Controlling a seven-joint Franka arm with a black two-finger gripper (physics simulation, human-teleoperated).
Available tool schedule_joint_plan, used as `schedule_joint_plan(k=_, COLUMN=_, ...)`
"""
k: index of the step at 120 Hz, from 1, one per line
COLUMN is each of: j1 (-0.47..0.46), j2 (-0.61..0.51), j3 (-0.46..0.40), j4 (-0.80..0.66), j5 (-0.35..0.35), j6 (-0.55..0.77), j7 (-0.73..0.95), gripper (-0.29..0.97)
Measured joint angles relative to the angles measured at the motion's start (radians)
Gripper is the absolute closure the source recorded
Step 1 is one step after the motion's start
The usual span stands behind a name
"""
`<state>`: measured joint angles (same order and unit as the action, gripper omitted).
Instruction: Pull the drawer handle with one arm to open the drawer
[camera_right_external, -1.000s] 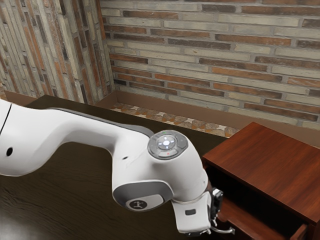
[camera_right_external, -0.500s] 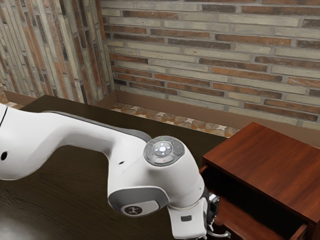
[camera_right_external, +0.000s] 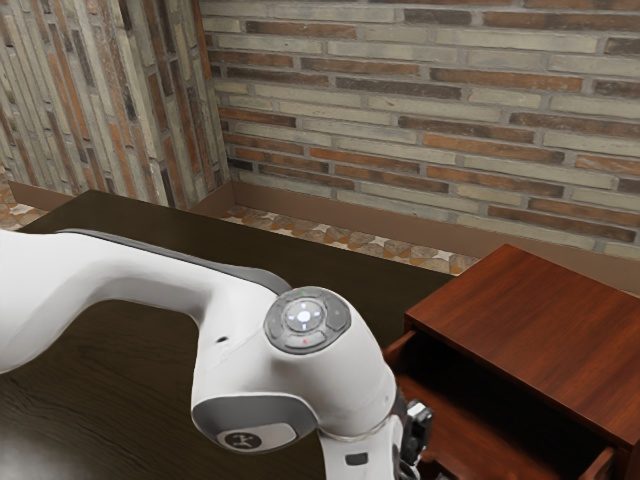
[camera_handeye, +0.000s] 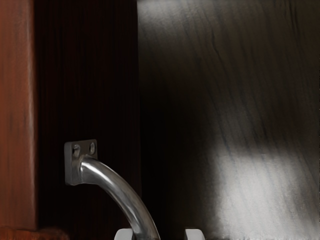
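At the exterior view's left, the white arm (camera_right_external: 120, 290) is seen reaching across the dark desk (camera_right_external: 110, 420) toward the lower middle. There the gripper (camera_handeye: 159, 235) is held low at the front of the drawer (camera_right_external: 465, 430). Further toward the exterior view's right stands the red-brown cabinet (camera_right_external: 540, 330), and the drawer is found drawn partly out of it, its inside floor laid bare.

In the wrist view the metal handle (camera_handeye: 112, 187) is shown fixed to the dark drawer front by a small screwed plate (camera_handeye: 80, 161), from which the bar bows toward the gripper and passes between the two pale fingertips (camera_handeye: 125, 234). The fingers are spread: one tip lies just beside the bar, while a dark gap is left at the other, so the handle is judged to be hooked rather than pinched.

The handle's long axis is taken to run along the drawer front, crosswise to the pull. Any further opening would be made away from the cabinet, toward the exterior view's left.
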<state>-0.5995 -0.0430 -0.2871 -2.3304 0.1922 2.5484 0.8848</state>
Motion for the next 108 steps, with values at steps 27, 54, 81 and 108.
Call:
schedule_joint_plan(k=27, j1=0.017, j2=-0.024, j3=0.0, j4=-0.023, j5=0.0, j6=-0.001, j7=-0.006, gripper=0.64)
schedule_joint_plan(k=54, j1=0.007, j2=-0.062, j3=0.001, j4=-0.05, j5=-0.003, j6=-0.003, j7=-0.009, gripper=0.65)
schedule_joint_plan(k=81, j1=-0.022, j2=-0.416, j3=0.009, j4=-0.06, j5=-0.067, j6=-0.153, j7=-0.015, gripper=0.49)
schedule_joint_plan(k=108, j1=-0.026, j2=-0.517, j3=0.04, j4=0.069, j5=-0.178, j6=-0.587, j7=-0.07, gripper=0.17)
